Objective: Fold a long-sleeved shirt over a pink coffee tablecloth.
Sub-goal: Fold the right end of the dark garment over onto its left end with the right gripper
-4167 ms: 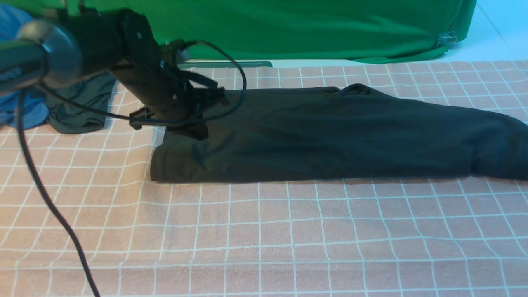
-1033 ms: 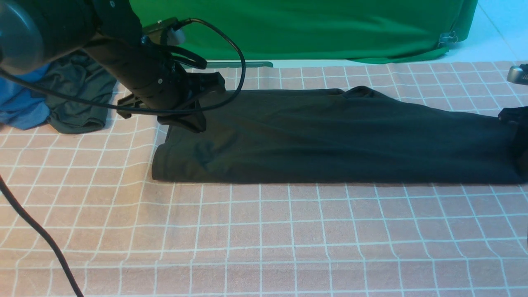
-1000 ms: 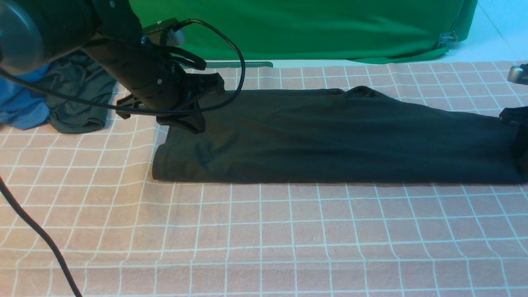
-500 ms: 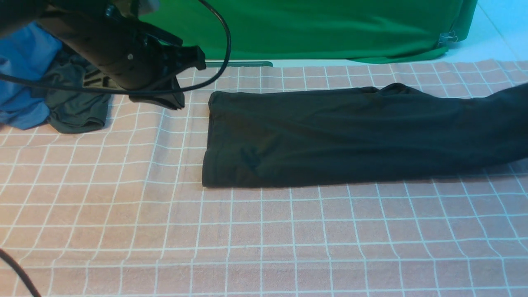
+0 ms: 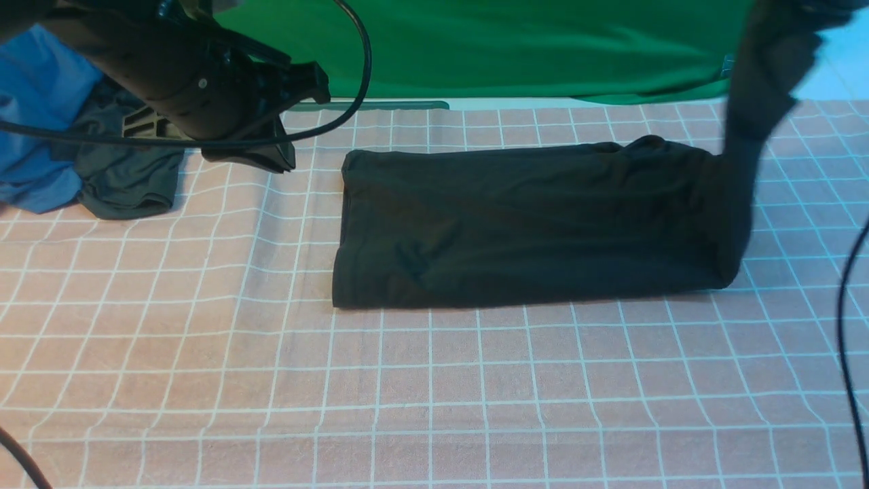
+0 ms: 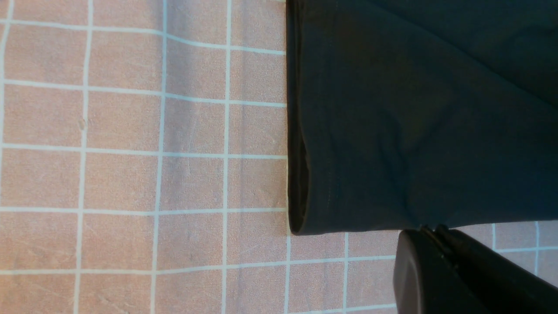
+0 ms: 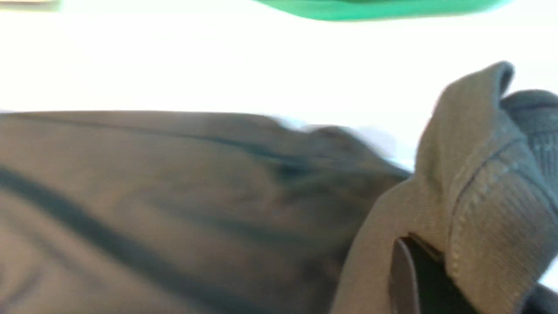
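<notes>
My left pincer [image 5: 275, 159] is pressed together on nothing. It hangs above the pink tablecloth [image 5: 407, 394], off the far left corner of the black long-sleeved shirt [image 5: 516, 224] and clear of it. The shirt lies as a long folded band across the middle of the tablecloth, with its hem end to my left flat on the table. Its right end is raised. My right pincer [image 7: 418, 274] pinches that end high up, and the cloth falls from it in a narrow dark strip down to the table. From my right wrist I see a ribbed edge of the shirt draped over one finger, so most of the jaws are hidden. Far to my left a dark grey-green garment [image 5: 129, 183] lies against a blue garment [image 5: 34, 136]. A green cloth [image 5: 516, 47] runs along the far side.
</notes>
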